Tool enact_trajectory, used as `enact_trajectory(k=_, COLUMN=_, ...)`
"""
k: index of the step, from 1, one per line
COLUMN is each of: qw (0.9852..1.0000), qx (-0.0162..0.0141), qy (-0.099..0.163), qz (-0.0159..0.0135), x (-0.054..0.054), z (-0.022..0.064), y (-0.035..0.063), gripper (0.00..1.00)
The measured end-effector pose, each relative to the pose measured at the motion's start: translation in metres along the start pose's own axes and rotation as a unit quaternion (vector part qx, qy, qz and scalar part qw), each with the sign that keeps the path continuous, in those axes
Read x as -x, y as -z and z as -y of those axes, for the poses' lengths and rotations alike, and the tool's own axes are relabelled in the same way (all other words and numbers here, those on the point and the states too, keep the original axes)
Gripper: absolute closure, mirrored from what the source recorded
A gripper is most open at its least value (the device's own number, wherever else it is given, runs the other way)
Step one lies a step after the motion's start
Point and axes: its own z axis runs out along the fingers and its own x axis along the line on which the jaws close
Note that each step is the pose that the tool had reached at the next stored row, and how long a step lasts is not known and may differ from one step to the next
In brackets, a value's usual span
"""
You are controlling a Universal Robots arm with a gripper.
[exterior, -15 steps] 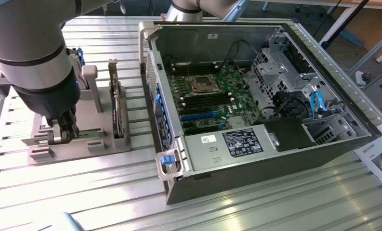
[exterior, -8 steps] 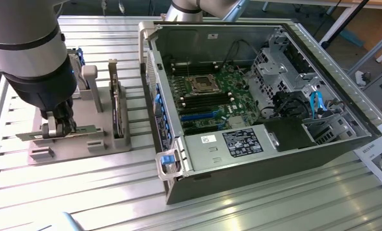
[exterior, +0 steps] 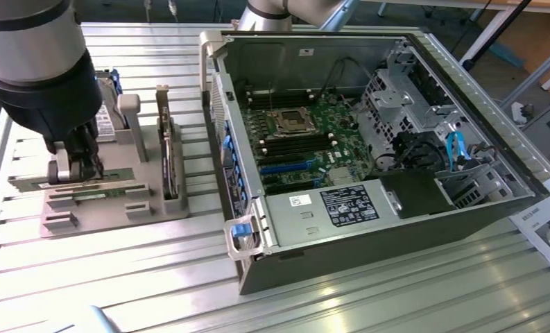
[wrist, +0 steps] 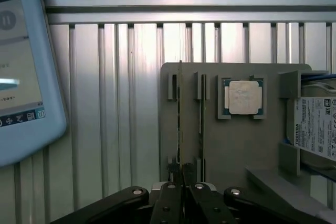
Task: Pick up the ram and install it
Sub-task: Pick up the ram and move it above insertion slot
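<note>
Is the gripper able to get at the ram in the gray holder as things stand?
No: the gripper is already closed on another ram stick, lifted out of the gray holder.

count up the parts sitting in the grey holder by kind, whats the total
ram stick: 1
processor: 1
hard drive: 1
expansion card: 1
total: 4
</note>
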Motion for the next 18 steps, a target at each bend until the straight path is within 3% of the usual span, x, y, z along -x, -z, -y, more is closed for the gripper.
enact_trajectory(k=18, qw=1.0000, qx=0.0000, qy=0.000, qz=0.0000, x=0.001, z=-0.0020, y=0.0557, gripper=0.88)
